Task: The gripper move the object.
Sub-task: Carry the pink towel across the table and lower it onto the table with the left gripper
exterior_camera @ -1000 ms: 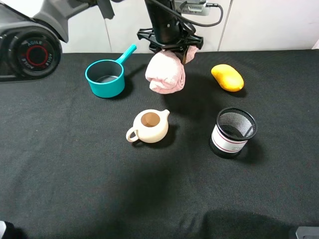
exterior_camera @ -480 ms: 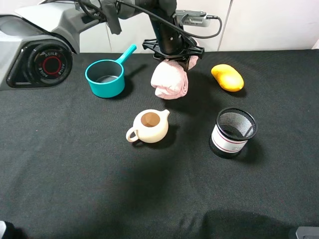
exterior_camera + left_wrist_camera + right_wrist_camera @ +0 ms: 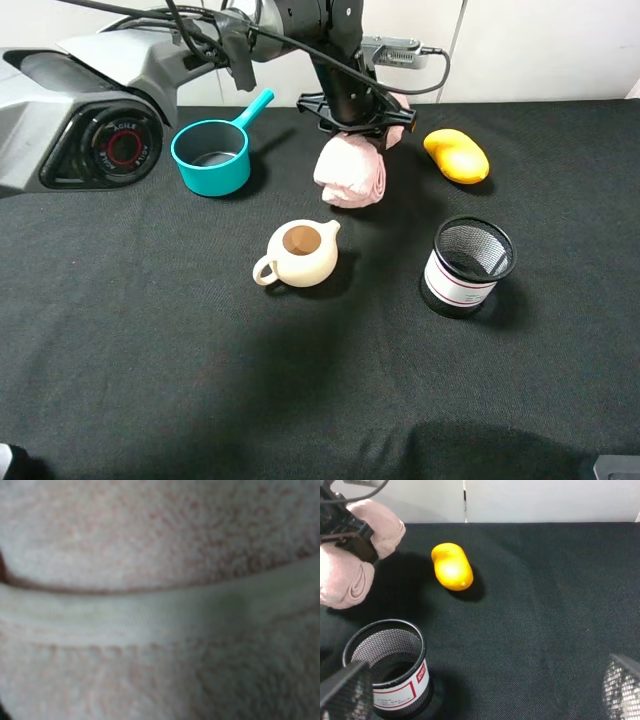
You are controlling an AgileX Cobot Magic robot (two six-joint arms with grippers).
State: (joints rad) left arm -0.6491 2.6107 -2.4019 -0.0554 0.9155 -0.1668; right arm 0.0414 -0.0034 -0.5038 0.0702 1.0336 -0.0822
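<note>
Far left of the exterior high frame: grey arm housing (image 3: 95, 140), its dark arm reaching across the upper middle. Next right, teal saucepan (image 3: 210, 160) in the upper left, handle pointing up-right toward the arm. Cream teapot (image 3: 300, 255) sits at centre, just below and left of the load. Upper centre: left gripper (image 3: 357, 118) has its jaws closed across the middle of the pink towel bundle (image 3: 352, 175). The left wrist view is filled edge to edge with blurred terry (image 3: 160, 555), so the towel lies right at the jaws. The bundle's long axis runs lower left to upper right in the frame. Its larger end droops below the claw and a smaller lobe shows above right. A shadow beside it in the right wrist view (image 3: 342, 575) suggests it hangs clear of the black cloth (image 3: 150, 380). Right of it, the yellow fruit (image 3: 456, 156) is near, the mesh cup (image 3: 468, 265) lower right. Right gripper (image 3: 480, 695) is spread wide, holding nothing, well apart from the towel. Open room, by judgement: the broad bare cloth along the lower frame; tightest are the teapot below and the fruit to the right.
</note>
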